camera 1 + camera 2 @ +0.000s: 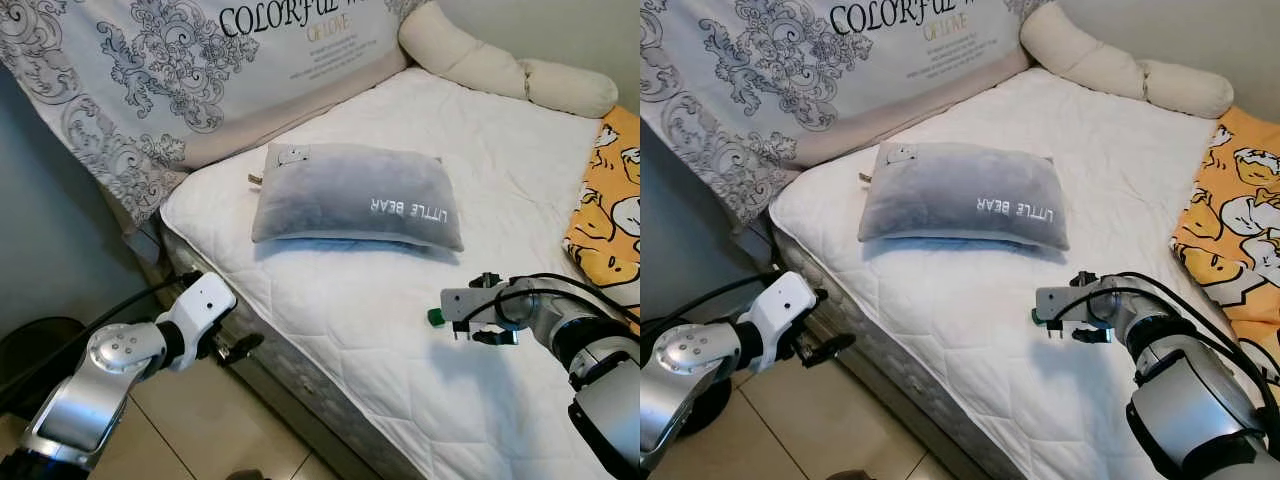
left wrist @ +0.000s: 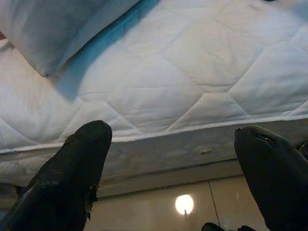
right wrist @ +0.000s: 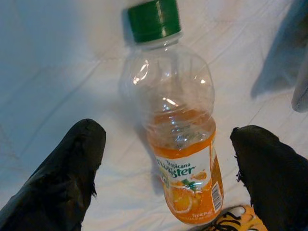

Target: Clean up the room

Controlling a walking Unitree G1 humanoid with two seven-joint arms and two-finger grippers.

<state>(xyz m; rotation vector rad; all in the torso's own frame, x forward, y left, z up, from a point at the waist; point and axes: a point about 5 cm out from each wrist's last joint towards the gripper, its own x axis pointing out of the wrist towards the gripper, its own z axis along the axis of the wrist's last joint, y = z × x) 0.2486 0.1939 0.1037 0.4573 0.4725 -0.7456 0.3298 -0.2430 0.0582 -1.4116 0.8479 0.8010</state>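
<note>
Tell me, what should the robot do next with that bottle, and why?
Probably lower the right tool and close it on the bottle. The bottle lies on the bed between the open fingers, not yet gripped, and it looks like the litter to clear.

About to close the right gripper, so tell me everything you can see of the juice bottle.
The bottle is clear plastic with a green screw cap, an orange label and a little orange drink inside. It lies on its side on the white quilted mattress, between the open fingers of the right gripper, touching neither.
</note>
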